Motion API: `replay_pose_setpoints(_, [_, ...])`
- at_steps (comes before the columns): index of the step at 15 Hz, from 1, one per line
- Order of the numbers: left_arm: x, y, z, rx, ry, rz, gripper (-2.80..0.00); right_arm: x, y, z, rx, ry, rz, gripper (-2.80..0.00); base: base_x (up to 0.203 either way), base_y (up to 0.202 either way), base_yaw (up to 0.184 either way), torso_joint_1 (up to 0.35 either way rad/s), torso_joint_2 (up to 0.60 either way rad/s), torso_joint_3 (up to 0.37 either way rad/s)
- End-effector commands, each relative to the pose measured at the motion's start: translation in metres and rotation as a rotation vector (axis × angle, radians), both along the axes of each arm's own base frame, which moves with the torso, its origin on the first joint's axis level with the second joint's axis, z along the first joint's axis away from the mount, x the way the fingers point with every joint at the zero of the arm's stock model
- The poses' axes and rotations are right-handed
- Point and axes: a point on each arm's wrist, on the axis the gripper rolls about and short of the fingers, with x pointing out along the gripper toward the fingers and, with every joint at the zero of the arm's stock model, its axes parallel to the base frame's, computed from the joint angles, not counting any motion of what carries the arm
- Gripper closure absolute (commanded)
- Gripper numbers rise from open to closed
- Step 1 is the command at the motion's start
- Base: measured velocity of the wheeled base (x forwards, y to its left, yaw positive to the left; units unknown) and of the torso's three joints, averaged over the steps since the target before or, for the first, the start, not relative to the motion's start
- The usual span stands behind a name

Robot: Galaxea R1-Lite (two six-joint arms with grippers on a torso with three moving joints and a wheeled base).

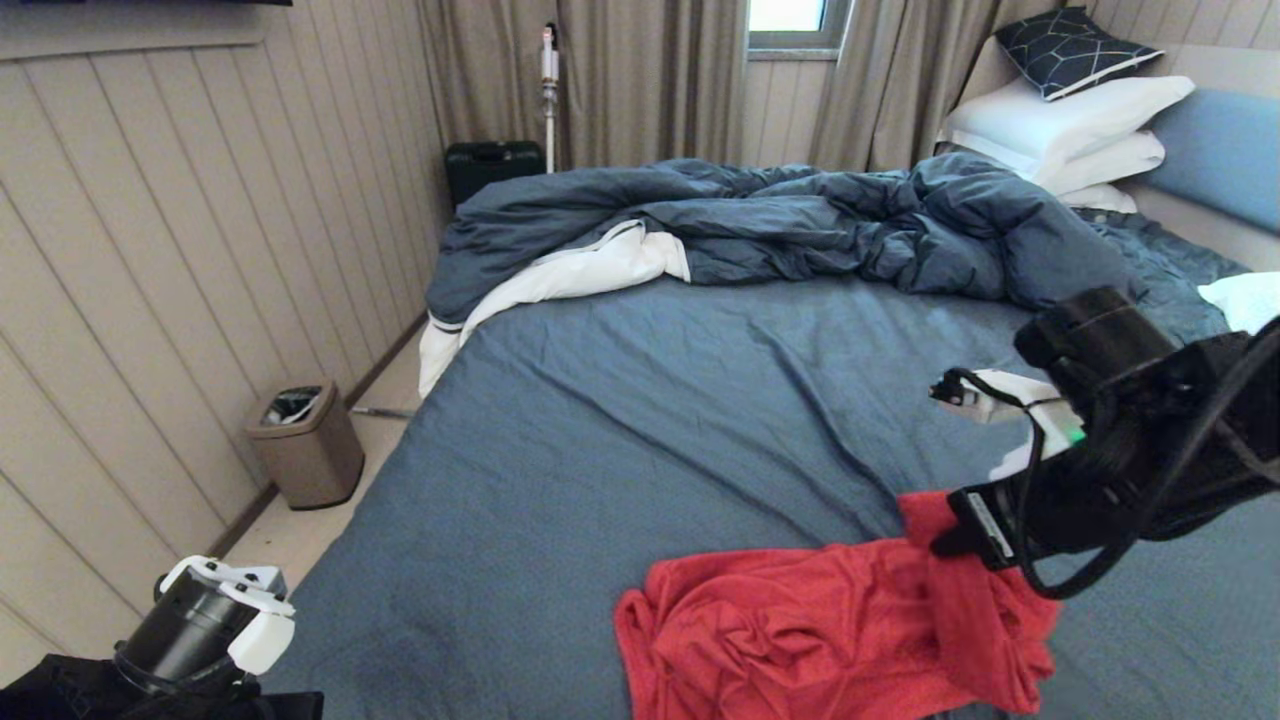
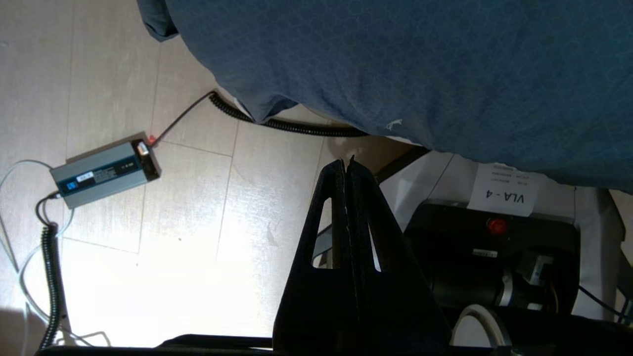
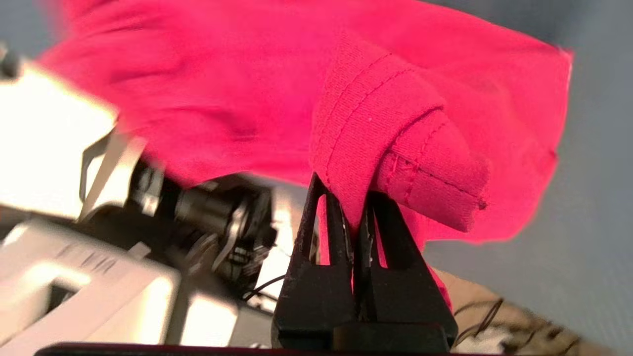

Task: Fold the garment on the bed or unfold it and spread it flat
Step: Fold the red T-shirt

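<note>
Head view, left to right: the left gripper (image 2: 347,168), pressed shut on nothing, hangs off the near left corner of the wide blue-grey sheeted bed (image 1: 620,430). The crumpled bright red thin jersey T-shirt (image 1: 800,630) lies at the near edge, right of centre, running leftward from the right gripper (image 3: 357,213), which pinches a stitched hem at its right end. I judge the right arm nearer.
</note>
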Motion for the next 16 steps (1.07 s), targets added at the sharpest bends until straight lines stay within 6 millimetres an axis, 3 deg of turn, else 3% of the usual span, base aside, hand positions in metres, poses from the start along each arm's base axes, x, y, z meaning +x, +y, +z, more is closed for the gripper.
replay_pose_setpoints(1, [0.0, 0.0, 0.0, -0.006, 0.002, 0.0, 0.0, -0.002, 0.028, 0.007, 0.009, -0.011, 0.1, 0.0, 0.0, 0.0, 0.0, 0.0, 0.0, 0.0])
replay_pose_setpoints(6, [0.0, 0.0, 0.0, -0.01, 0.004, -0.002, 0.0, 0.029, 0.073, 0.014, -0.004, 0.035, 0.197, 0.0, 0.0, 0.0, 0.0, 0.0, 0.0, 0.0])
replay_pose_setpoints(10, [0.0, 0.0, 0.0, -0.01, 0.002, -0.002, 0.0, 0.03, 0.115, -0.007, -0.043, 0.091, 0.329, 0.0, 0.0, 0.0, 0.0, 0.0, 0.0, 0.0])
replay_pose_setpoints(14, [0.0, 0.0, 0.0, -0.009, 0.0, 0.001, 0.0, 0.027, 0.117, 0.001, -0.003, 0.049, 0.403, 0.0, 0.0, 0.0, 0.0, 0.0, 0.0, 0.0])
replay_pose_setpoints(16, [0.0, 0.0, 0.0, -0.009, 0.002, 0.001, 0.0, 0.017, 0.112, 0.017, 0.077, 0.024, 0.462, 0.0, 0.0, 0.0, 0.0, 0.0, 0.0, 0.0])
